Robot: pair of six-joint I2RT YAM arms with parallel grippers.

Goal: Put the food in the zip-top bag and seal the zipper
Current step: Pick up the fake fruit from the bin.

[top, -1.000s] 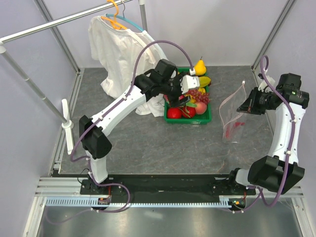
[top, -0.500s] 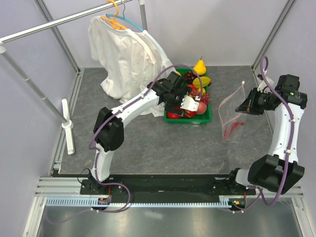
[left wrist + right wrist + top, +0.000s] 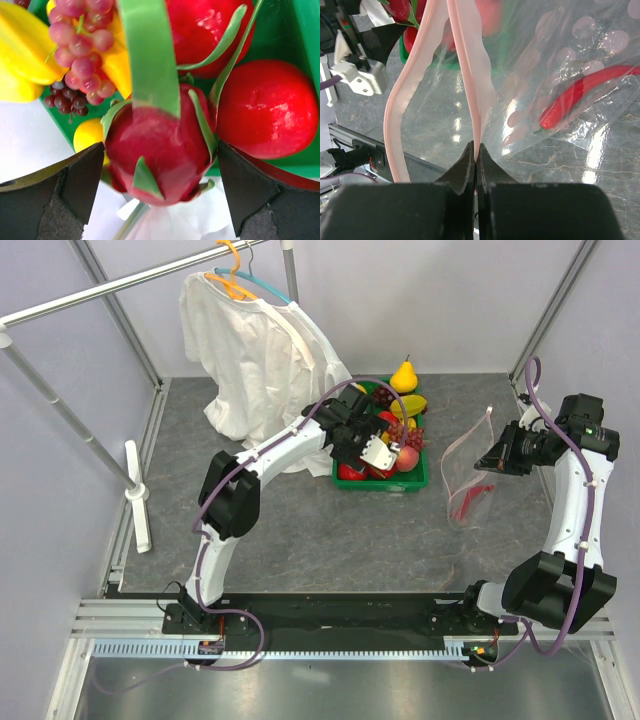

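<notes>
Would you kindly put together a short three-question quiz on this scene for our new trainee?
1. True or false: the left gripper is open, with one finger on each side of the dragon fruit.
2. What already lies inside the zip-top bag? A) nothing B) the dragon fruit C) a red pepper
3. Fill in: the right gripper is shut on the bag's pale pink ____.

Key: 1 true; 2 C; 3 zipper.
</notes>
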